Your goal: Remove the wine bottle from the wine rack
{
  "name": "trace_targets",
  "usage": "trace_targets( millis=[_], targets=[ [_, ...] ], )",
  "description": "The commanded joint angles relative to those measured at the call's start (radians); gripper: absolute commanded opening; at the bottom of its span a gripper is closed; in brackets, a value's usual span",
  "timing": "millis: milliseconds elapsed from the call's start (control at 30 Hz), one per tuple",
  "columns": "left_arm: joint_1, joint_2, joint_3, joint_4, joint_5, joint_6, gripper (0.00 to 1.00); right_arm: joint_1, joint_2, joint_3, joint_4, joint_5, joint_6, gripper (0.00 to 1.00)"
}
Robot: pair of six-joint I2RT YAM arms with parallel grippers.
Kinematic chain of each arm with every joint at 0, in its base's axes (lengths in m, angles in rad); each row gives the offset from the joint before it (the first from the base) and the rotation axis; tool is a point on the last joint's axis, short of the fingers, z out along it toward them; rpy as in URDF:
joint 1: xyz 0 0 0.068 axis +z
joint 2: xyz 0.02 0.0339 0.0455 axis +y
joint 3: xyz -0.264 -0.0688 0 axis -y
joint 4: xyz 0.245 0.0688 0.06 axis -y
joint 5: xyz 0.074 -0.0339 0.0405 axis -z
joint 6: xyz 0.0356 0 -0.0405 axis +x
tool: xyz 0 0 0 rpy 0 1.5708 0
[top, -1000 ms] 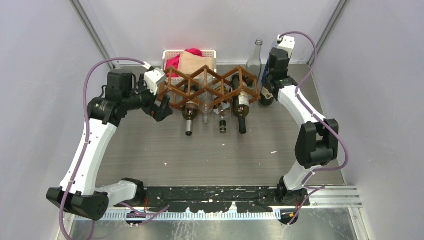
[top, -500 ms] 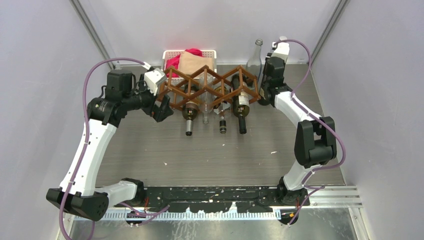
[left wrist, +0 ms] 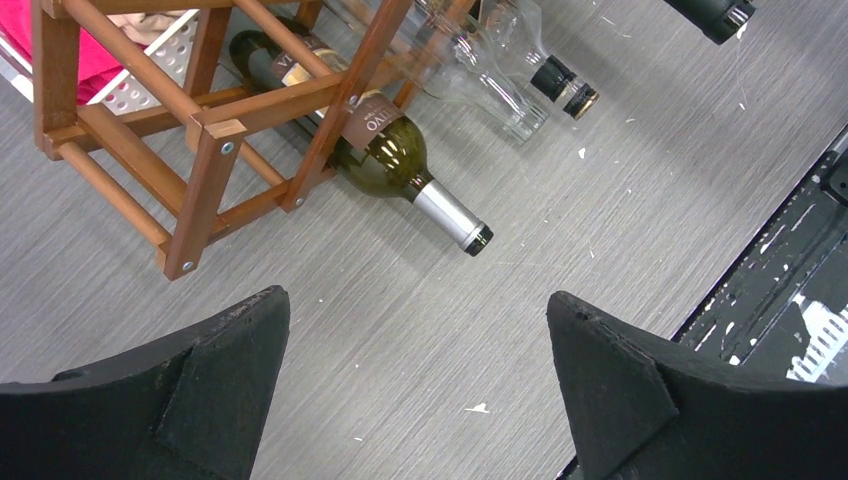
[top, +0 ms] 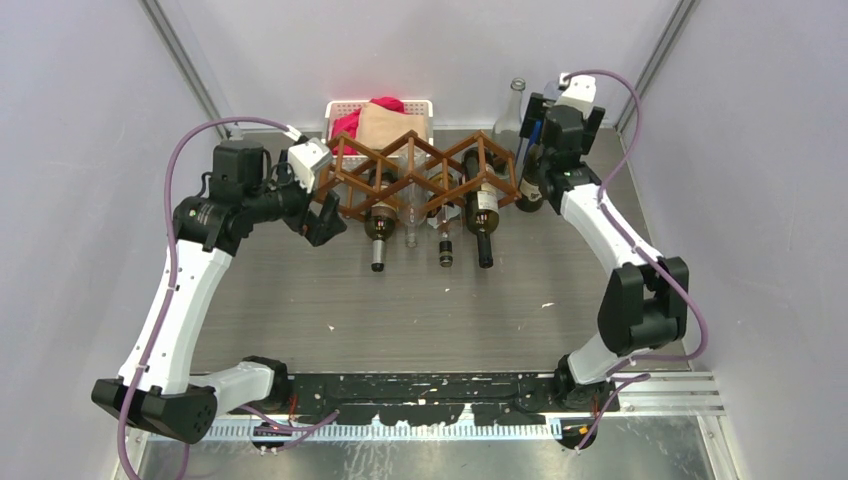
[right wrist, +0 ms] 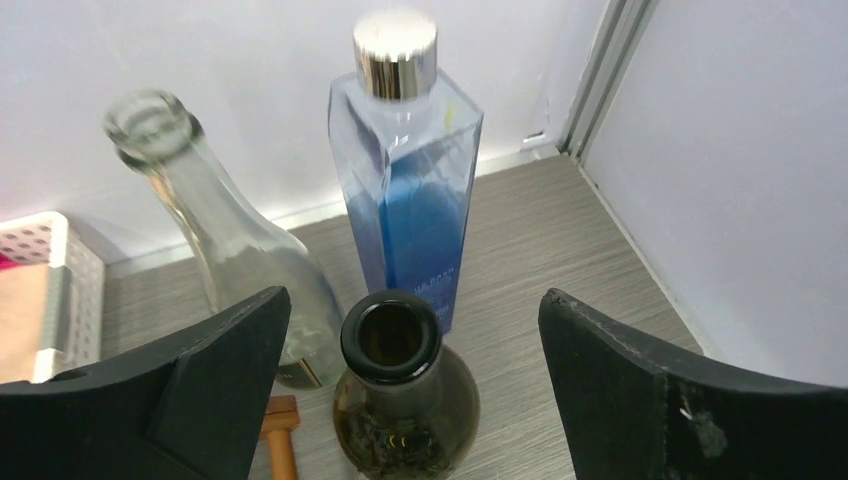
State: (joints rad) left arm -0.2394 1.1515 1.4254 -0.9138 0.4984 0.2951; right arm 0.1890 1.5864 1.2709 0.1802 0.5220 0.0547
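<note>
Left gripper [left wrist: 420,330] hovers over table [top: 400,300] by left end of wine rack [left wrist: 212,170], jaws spread wide, nothing between; pose unchanged from half second ago. Four bottles lie in rack's lower cells, necks toward near; leftmost, green wine bottle [left wrist: 385,150], not yet taken out. Right gripper [right wrist: 415,320] wide open, empty, above open mouth of dark bottle [right wrist: 410,415] standing upright just right of rack; wrist has swung right since earlier frame. Farther: clear bottle [right wrist: 220,230] left, blue square bottle [right wrist: 410,160] right, both upright. White basket [top: 345,105] behind rack
</note>
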Motion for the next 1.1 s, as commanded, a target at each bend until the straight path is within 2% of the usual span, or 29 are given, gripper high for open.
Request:
trace_targets(
  millis=[0,100,233,367,433,533,700,900,1067],
  targets=[
    [0.0,0.001,0.056,-0.023,0.015,0.005,1.0,0.006,-0.127,0.105,-0.104,0.0,0.049,1.0],
    [0.0,0.002,0.068,-0.02,0.008,-0.003,1.0,0.013,-0.195,0.154,-0.235,0.002,0.132,1.0],
    [0.0,0.007,0.072,-0.009,0.0,0.0,1.0,0.063,-0.211,0.326,-0.563,-0.108,0.288,1.0],
    [0.002,0.026,0.067,0.012,-0.03,0.018,1.0,0.312,-0.192,0.415,-0.75,-0.064,0.295,1.0],
    [0.002,0.036,0.073,0.017,-0.035,0.019,1.0,0.384,-0.179,0.416,-0.803,-0.111,0.351,1.0],
    [0.002,0.038,0.08,0.022,-0.032,0.017,1.0,0.462,-0.147,0.382,-0.827,-0.208,0.468,1.0],
    [0.002,0.025,0.086,0.03,-0.037,0.025,1.0,0.582,-0.079,0.295,-0.784,-0.229,0.559,1.0],
    [0.002,0.007,0.093,0.029,-0.029,0.026,1.0,0.623,0.003,0.205,-0.7,-0.246,0.621,0.99],
    [0.002,-0.007,0.093,0.034,-0.013,0.024,1.0,0.624,0.077,0.186,-0.67,-0.259,0.639,0.9]
  ],
)
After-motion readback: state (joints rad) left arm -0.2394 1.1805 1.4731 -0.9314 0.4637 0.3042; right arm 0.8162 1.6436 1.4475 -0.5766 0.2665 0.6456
